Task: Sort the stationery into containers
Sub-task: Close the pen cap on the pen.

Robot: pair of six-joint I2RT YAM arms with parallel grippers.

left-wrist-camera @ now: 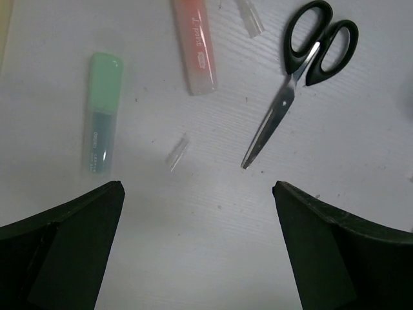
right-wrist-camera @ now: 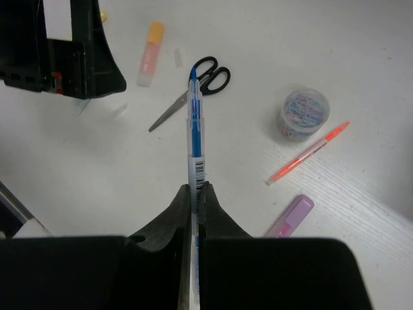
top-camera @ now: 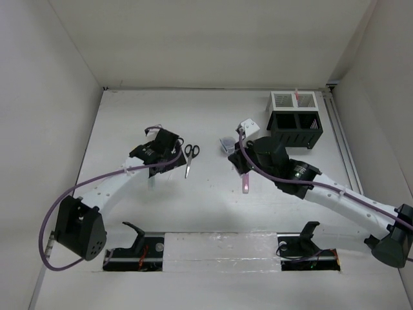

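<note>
My left gripper [left-wrist-camera: 197,188] hangs open over bare table with nothing between its fingers. Beyond it lie a green highlighter [left-wrist-camera: 103,110], an orange highlighter [left-wrist-camera: 195,45], black-handled scissors [left-wrist-camera: 303,71] and a tiny clear bit [left-wrist-camera: 177,152]. My right gripper [right-wrist-camera: 197,187] is shut on a blue pen [right-wrist-camera: 195,126] that sticks out ahead of the jaws above the table. Under it lie a thin orange-red pen [right-wrist-camera: 308,153], a purple highlighter [right-wrist-camera: 290,216] and the scissors [right-wrist-camera: 193,87]. The black mesh organiser [top-camera: 295,128] and white mesh box [top-camera: 294,101] stand at the far right.
A small clear tub of coloured paper clips [right-wrist-camera: 304,115] stands near the orange-red pen. The left arm's dark gripper body [right-wrist-camera: 64,51] fills the upper left of the right wrist view. White walls close in the table on three sides.
</note>
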